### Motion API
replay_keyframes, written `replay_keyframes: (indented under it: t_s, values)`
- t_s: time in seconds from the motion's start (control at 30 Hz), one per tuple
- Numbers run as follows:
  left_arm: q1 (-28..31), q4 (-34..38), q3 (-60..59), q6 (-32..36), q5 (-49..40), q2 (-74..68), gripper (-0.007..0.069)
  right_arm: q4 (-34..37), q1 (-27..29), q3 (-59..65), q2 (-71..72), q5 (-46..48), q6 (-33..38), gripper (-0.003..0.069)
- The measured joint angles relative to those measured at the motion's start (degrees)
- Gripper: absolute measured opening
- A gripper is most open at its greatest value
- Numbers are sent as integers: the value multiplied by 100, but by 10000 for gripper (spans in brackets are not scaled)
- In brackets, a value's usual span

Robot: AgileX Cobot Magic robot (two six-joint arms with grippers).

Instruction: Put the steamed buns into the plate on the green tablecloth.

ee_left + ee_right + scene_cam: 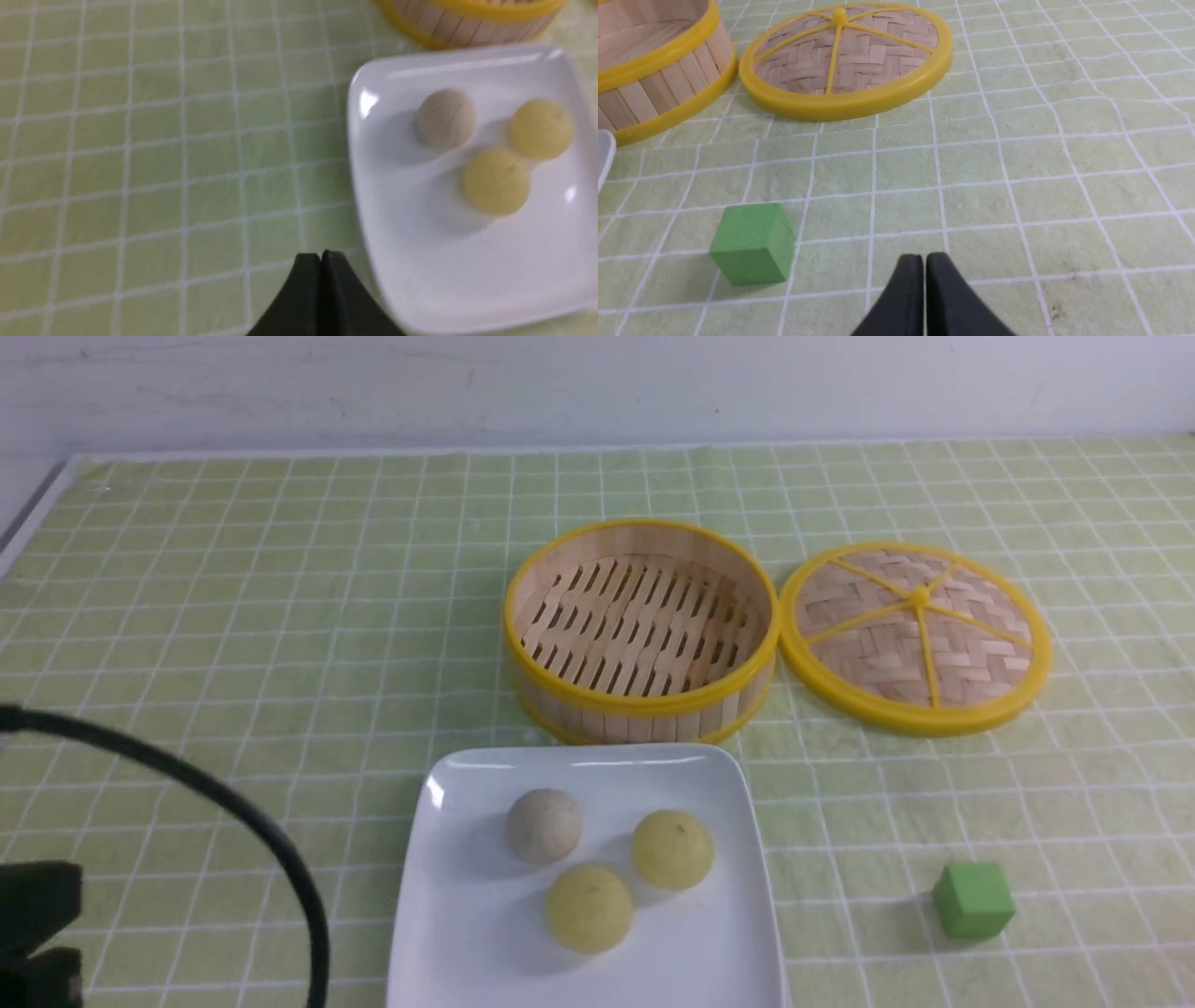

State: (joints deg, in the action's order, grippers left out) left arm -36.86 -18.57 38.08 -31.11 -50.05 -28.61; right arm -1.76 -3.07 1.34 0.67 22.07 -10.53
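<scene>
The left pincer (320,261), pressed together, hovers over the green tablecloth (233,616) well left of the plate (467,933) holding three steamed buns (589,907). Only its wrist view shows the right pincer (923,263), tips nearly touching, empty, beside a green cube (752,242).

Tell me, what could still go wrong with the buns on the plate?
Not much, I think. All three buns already sit on the plate, but they are round, so a bump to the plate might roll one off. The left arm's shut fingers hang high up and well left of the plate, but a careless move towards it could nudge it. The basket stands right behind the plate, leaving little room that way.
</scene>
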Motion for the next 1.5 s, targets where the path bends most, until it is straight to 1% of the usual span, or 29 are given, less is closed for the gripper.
replay_keyframes:
  t_s: [0.03, 0.07, 0.1, 0.13, 0.17, 0.23, 0.3, 0.4, 0.57, 0.6, 0.67, 0.73, 0.8, 0.87, 0.9, 0.93, 1.03, 1.1, 1.2, 1.37, 1.5]
  values:
    - [0, 0, -201, -102, 404, 83, 2, 0, 0, 0, 0, 0, 0, 30]
    - [0, 0, -703, -422, 1456, 406, 2, 0, 0, 0, 0, 0, 0, 32]
    - [0, 0, -703, -422, 1456, 406, 2, 0, 0, 0, 0, 0, 0, 33]
    - [0, -12, -1196, -645, 2449, 644, 2, 0, 0, 0, 0, 7, 0, 35]
    - [0, -44, -1436, -739, 2896, 740, 2, 0, 0, -2, 0, 7, 0, 36]
    - [0, -131, -1808, -829, 3533, 822, 4, 0, 0, -2, 0, 9, 0, 36]
    - [0, -244, -2105, -864, 3919, 829, 6, 0, 0, -6, 0, 14, 0, 36]
    - [0, -362, -2428, -879, 4040, 829, 13, 0, 0, -6, 0, 21, 0, 36]
    - [0, -313, -2616, -830, 3872, 849, 18, 0, 0, -6, 0, 26, 2, 36]
    - [23, -251, -2616, -725, 3816, 871, 19, 0, 0, -6, 0, 26, 2, 36]
    - [217, 178, -2651, -127, 3683, 1021, 20, 0, 0, -6, 0, 26, 7, 36]
    - [639, 621, -2771, 581, 3624, 1219, 20, 0, 0, -6, 0, 31, 7, 36]
    - [1218, 1034, -2966, 1322, 3610, 1500, 23, 0, 0, -6, 0, 31, 7, 36]
    - [1657, 1238, -3135, 1741, 3590, 1729, 25, 0, 0, -6, 0, 31, 7, 36]
    - [2032, 1312, -3294, 1949, 3567, 1894, 27, 0, 0, -6, 0, 31, 7, 36]
    - [2392, 1332, -3456, 2060, 3536, 2038, 29, 0, 0, -6, 0, 31, 7, 36]
    - [3051, 1307, -3770, 2161, 3453, 2276, 34, 0, 0, -6, 0, 31, 7, 36]
    - [3323, 1293, -3910, 2167, 3338, 2475, 34, 0, 0, -6, 0, 31, 7, 36]
    - [3381, 1213, -3969, 2180, 3216, 2844, 36, 0, 0, -6, 0, 31, 13, 36]
    - [3287, 1184, -3969, 2185, 2966, 2924, 41, 0, 0, -6, 0, 31, 13, 36]
    - [3274, 1177, -3969, 2185, 2938, 2924, 46, 0, 0, -6, 0, 31, 13, 36]
